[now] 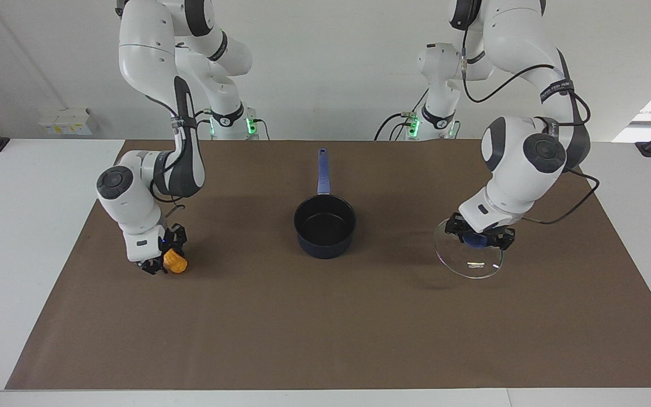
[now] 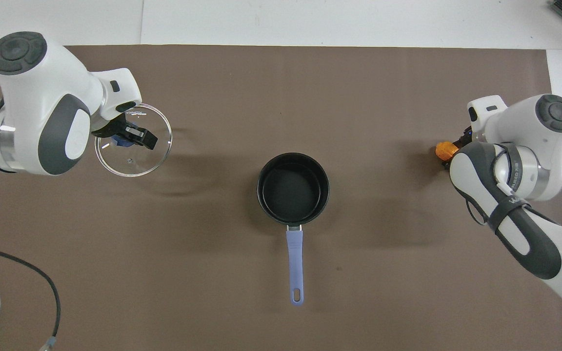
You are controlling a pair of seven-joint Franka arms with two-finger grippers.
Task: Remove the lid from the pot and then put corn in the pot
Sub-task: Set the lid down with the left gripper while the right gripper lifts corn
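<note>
A white table (image 1: pixel 14 237) holds a big brown mat (image 1: pixel 325 328). The pot (image 1: pixel 325 226) sits open in the middle, its handle toward the robots. At the left arm's end, the left gripper (image 1: pixel 481 236) pinches the lid (image 1: pixel 468 254) by its blue knob. At the right arm's end, the right gripper (image 1: pixel 161 261) closes around the little corn (image 1: pixel 177 262) on the mat.

1. white table (image 1: pixel 26 237) carries a brown mat (image 1: pixel 325 328) (covering most of it).
2. on the mat: open pot (image 1: pixel 324 226) mid-table, corn (image 1: pixel 177 262) toward the right arm's end.
</note>
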